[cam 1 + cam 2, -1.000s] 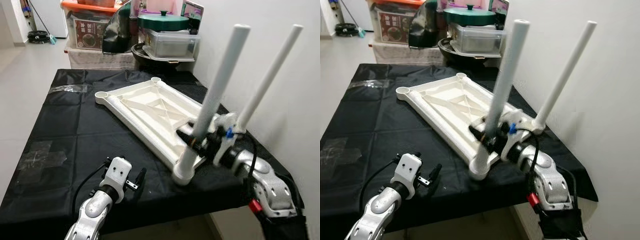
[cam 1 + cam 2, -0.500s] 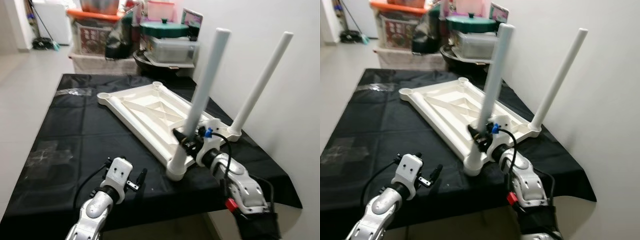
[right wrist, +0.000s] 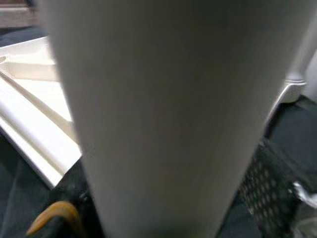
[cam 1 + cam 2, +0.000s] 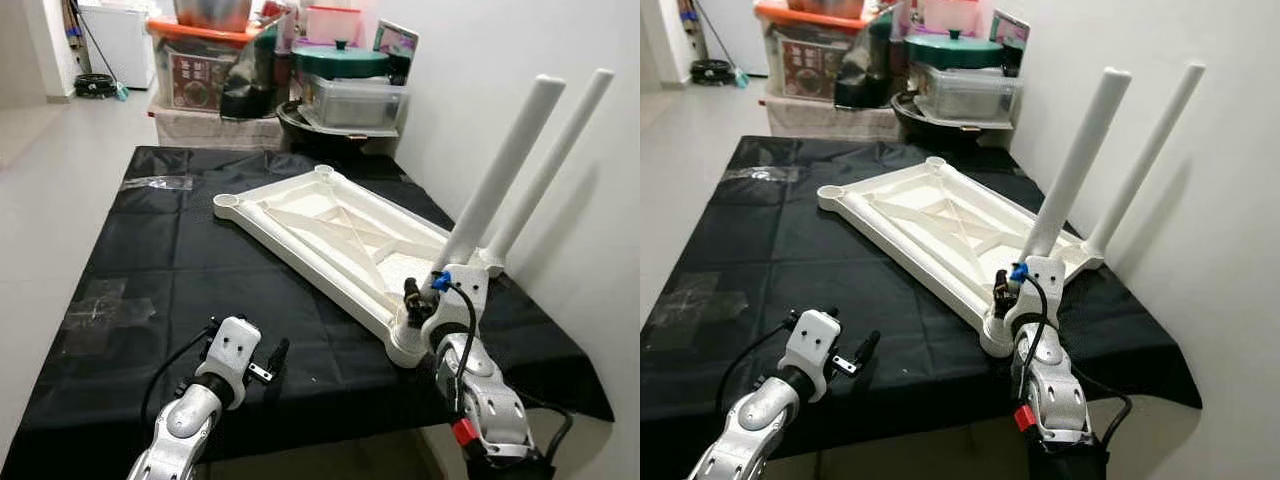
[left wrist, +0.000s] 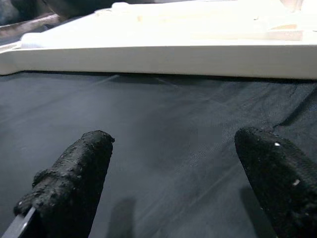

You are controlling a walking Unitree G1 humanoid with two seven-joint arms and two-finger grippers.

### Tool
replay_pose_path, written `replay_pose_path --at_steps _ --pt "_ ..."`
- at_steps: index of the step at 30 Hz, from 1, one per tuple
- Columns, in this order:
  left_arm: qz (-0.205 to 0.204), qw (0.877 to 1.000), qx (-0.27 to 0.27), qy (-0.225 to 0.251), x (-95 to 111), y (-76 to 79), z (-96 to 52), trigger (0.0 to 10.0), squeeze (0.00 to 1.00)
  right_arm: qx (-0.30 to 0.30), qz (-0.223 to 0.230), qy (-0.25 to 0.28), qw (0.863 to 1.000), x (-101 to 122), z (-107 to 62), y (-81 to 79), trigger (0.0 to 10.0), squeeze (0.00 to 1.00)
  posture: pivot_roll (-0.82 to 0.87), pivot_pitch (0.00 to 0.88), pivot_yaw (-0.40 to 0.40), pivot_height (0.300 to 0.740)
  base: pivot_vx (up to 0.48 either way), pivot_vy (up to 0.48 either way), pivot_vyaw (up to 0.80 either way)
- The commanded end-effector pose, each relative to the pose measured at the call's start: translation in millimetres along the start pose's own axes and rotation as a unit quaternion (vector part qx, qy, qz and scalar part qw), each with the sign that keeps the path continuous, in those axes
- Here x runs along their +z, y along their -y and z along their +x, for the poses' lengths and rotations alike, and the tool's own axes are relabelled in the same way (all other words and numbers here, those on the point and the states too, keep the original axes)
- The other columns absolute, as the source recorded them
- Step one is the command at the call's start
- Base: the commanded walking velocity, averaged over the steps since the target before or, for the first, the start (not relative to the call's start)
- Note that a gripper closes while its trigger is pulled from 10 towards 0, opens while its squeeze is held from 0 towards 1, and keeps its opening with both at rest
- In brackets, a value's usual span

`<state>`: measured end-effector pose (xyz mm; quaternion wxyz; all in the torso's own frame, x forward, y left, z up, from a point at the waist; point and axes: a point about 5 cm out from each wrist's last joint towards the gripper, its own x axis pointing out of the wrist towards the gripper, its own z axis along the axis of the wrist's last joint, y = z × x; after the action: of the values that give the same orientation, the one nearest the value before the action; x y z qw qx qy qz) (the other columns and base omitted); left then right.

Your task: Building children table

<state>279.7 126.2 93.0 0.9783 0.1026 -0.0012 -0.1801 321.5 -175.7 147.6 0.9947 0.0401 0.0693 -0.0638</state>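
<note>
Since a second ago your right gripper [image 4: 418,300] has slid down the near leg [image 4: 492,177] to its socket – clenched on it. Left gripper [image 4: 272,360], lower left, released over the black cloth [image 4: 150,260]. Tabletop [image 4: 330,232] lies inverted at centre, long axis toward upper left; both legs lean upper right – far leg's [image 4: 555,160] base visible.

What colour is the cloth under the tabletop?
Black, plain, seen best in the left eye view, under the white tabletop.
</note>
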Motion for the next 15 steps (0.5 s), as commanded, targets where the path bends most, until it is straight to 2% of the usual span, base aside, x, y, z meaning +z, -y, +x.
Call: replay_pose_path --at_steps 1,2,3,4,5,6,7,8,10,11,12,13,14,15 --pt "0.004 1.0 -0.007 -0.003 -0.5 2.9 1.3 10.0 0.0 0.002 0.003 0.011 1.0 8.0 4.3 6.0 10.0 0.0 0.08 0.0 -0.124 0.74 0.0 0.0 0.0" --pt "0.003 1.0 -0.007 -0.002 -0.3 3.1 1.6 10.0 0.0 0.034 0.021 0.023 0.999 16.6 7.3 3.8 10.0 0.0 0.08 0.0 -0.124 0.74 0.0 0.0 0.0" --pt "0.003 1.0 -0.008 -0.002 -0.3 3.2 2.1 10.0 0.0 0.093 0.033 0.044 0.994 28.6 8.7 1.1 10.0 0.0 0.08 0.0 -0.122 0.74 0.0 0.0 0.0" --pt "0.003 1.0 -0.008 -0.002 -0.2 3.3 2.7 10.0 0.0 0.175 0.032 0.056 0.982 37.3 7.0 -1.9 10.0 0.0 0.07 0.0 -0.119 0.74 0.0 0.0 0.0" --pt "0.003 1.0 -0.008 -0.002 -0.2 3.3 2.7 10.0 0.0 0.175 0.032 0.056 0.982 37.3 7.0 -1.9 10.0 0.0 0.07 0.0 -0.119 0.74 0.0 0.0 0.0" --pt "0.003 1.0 -0.008 -0.001 -0.2 3.4 3.1 10.0 0.0 0.226 0.028 0.061 0.972 41.9 4.1 -3.8 10.0 0.0 0.07 0.0 -0.119 0.74 0.0 0.0 0.0" --pt "0.003 1.0 -0.009 -0.001 0.0 3.8 3.6 10.0 0.0 0.281 0.004 0.068 0.957 43.3 -0.8 -3.6 10.0 0.0 0.08 0.0 -0.121 0.74 0.0 0.0 0.0" --pt "0.003 1.0 -0.009 0.0 0.6 4.0 4.2 10.0 0.0 0.346 -0.02 0.056 0.936 40.3 -8.3 -3.8 10.0 0.0 0.08 0.0 -0.124 0.74 0.0 0.0 0.0" --pt "0.003 1.0 -0.009 0.001 1.3 4.0 4.8 10.0 0.0 0.424 -0.05 0.032 0.904 34.1 -19.3 -3.8 10.0 0.0 0.09 0.0 -0.129 0.74 0.0 0.0 0.0" --pt "0.003 1.0 -0.009 0.001 1.3 3.8 5.0 10.0 0.0 0.443 -0.056 0.022 0.894 32.0 -22.5 -4.0 10.0 0.0 0.09 0.0 -0.13 0.74 0.0 0.0 0.0" --pt "0.003 1.0 -0.009 0.001 1.3 3.8 5.0 10.0 0.0 0.443 -0.056 0.022 0.894 32.0 -22.5 -4.0 10.0 0.0 0.09 0.0 -0.13 0.74 0.0 0.0 0.0" --pt "0.003 1.0 -0.008 0.002 1.3 3.3 4.9 10.0 0.0 0.466 -0.069 0.009 0.882 26.4 -25.6 -4.9 10.0 0.0 0.09 0.0 -0.13 0.74 0.0 0.0 0.0" --pt "0.004 1.0 -0.008 0.002 1.1 2.9 4.8 10.0 0.0 0.469 -0.069 0.0 0.88 22.1 -25.5 -6.4 4.0 0.0 0.09 0.0 -0.13 0.74 0.0 0.0 0.0" --pt "0.004 1.0 -0.008 0.002 1.1 2.9 4.8 10.0 0.0 0.469 -0.069 0.0 0.88 22.1 -25.5 -6.4 4.0 0.0 0.09 0.0 -0.13 0.74 0.0 0.0 0.0"
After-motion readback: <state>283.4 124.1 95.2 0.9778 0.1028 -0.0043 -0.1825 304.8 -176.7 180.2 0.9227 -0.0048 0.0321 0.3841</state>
